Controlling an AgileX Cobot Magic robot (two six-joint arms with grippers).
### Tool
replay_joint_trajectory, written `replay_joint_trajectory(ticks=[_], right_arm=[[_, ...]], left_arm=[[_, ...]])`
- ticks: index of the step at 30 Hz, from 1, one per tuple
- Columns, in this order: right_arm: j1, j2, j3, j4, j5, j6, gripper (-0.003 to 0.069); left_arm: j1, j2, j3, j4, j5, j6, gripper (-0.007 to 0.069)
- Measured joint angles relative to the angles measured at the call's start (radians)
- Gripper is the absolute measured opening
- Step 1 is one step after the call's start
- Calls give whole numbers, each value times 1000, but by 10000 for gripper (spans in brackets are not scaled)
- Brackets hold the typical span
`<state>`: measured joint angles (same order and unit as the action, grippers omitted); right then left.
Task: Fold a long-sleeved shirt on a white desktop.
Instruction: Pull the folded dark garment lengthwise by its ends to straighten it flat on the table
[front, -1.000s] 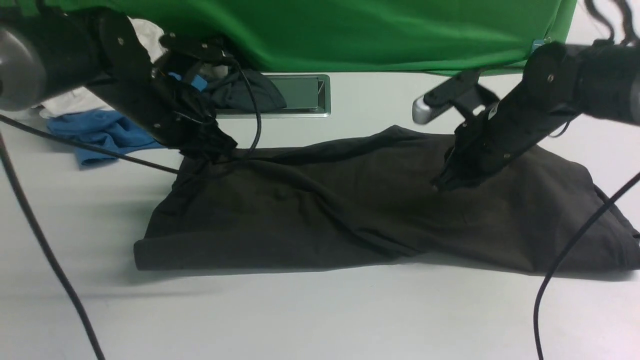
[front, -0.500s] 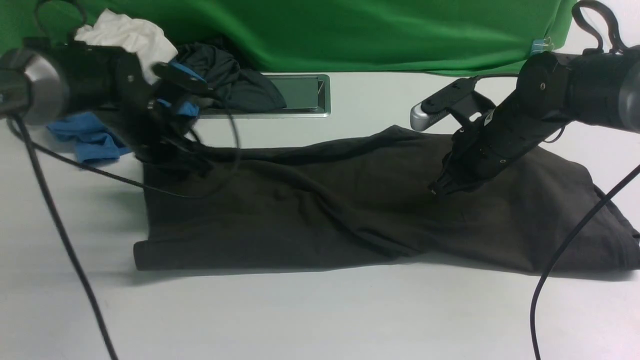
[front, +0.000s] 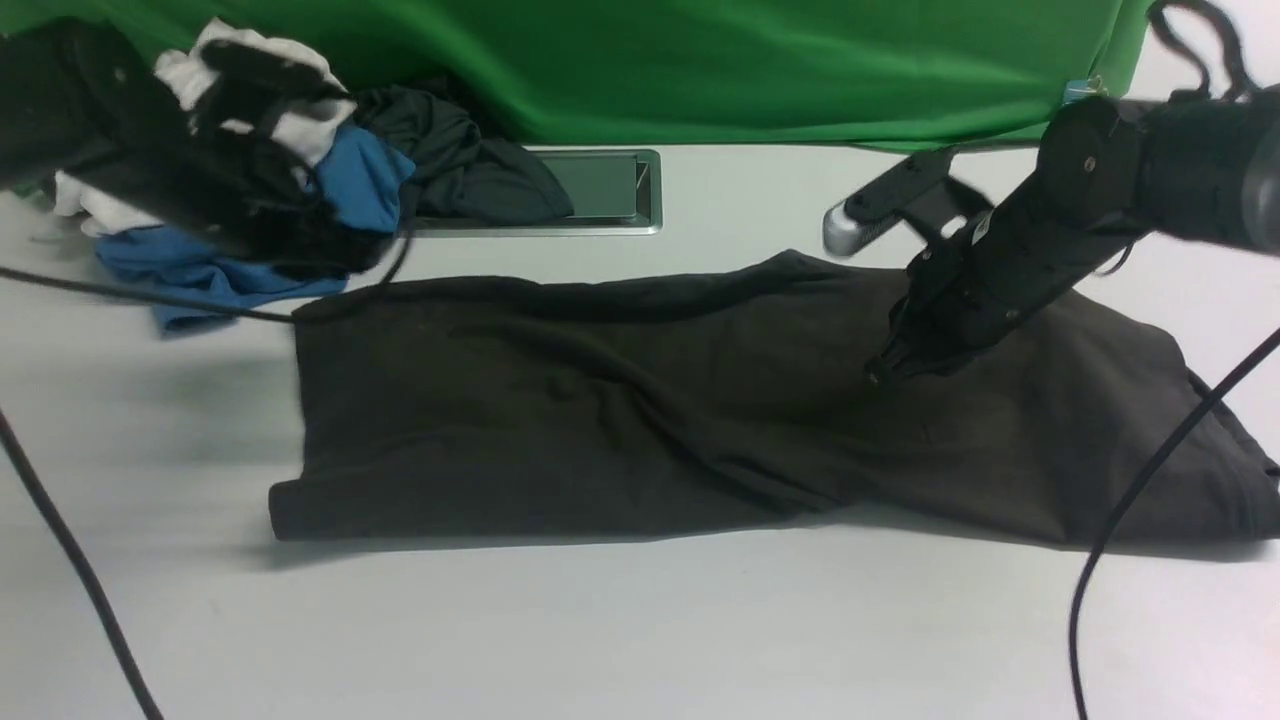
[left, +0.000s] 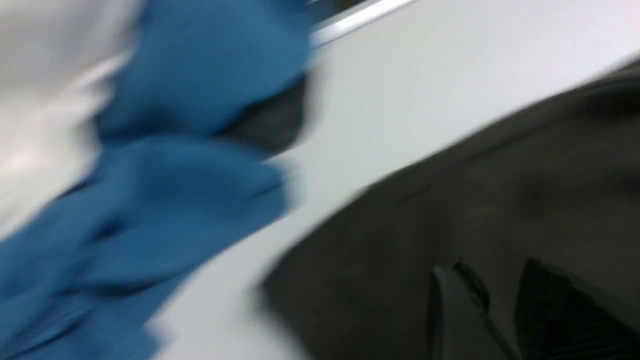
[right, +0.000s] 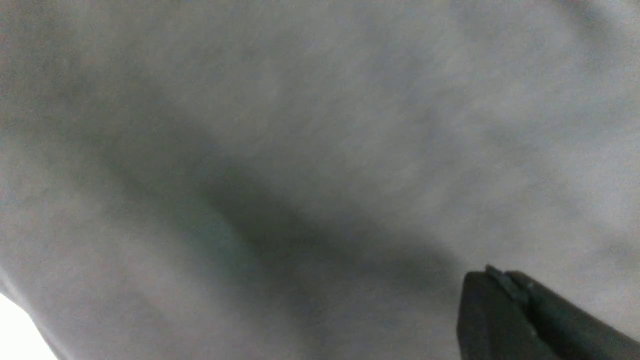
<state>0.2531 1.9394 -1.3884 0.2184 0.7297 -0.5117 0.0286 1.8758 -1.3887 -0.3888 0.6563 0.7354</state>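
Observation:
The long-sleeved shirt (front: 700, 420) lies as a long black-brown band across the white desktop (front: 640, 620), its far left corner flat. My left gripper (front: 335, 262) is blurred above the desktop just beyond that corner. In the left wrist view the left gripper (left: 492, 280) is open, nothing between its fingers (left: 450, 310), with the shirt (left: 475, 200) beneath. My right gripper (front: 880, 375) is shut, its tip just above the shirt's right half. The right wrist view shows the right gripper (right: 492, 275) with jaws together over the shirt's cloth (right: 300, 150).
A pile of clothes sits at the back left: a white garment (front: 270, 70), a blue garment (front: 215, 275) and a dark grey garment (front: 470, 170). Beside it is the silver-framed hatch (front: 610, 190). A green backdrop (front: 700, 60) hangs behind. Cables (front: 1130, 520) cross the front.
My left gripper has let go of the shirt's far left corner and pulled away to the back left. The corner has dropped flat. The right arm has barely moved.

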Motion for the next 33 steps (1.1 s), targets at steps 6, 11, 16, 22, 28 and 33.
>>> replay_joint_trajectory(ticks=[6,11,16,22,28,33], right_arm=[[-18,-42,-43,60,37,-12,29],[8,-37,-45,132,68,-50,33],[8,-40,-45,136,94,-53,33],[-8,-86,-44,114,174,-30,41],[-37,-162,-44,-42,190,102,85],[-135,-177,-44,-184,233,215,274]], left_arm=[[-91,34,0,-100,40,120,71],[-228,145,-66,-159,33,205,17],[-292,291,-240,-158,26,204,17],[-295,471,-528,-32,-11,73,17],[-291,513,-783,234,133,-135,17],[-288,389,-827,169,345,-142,17]])
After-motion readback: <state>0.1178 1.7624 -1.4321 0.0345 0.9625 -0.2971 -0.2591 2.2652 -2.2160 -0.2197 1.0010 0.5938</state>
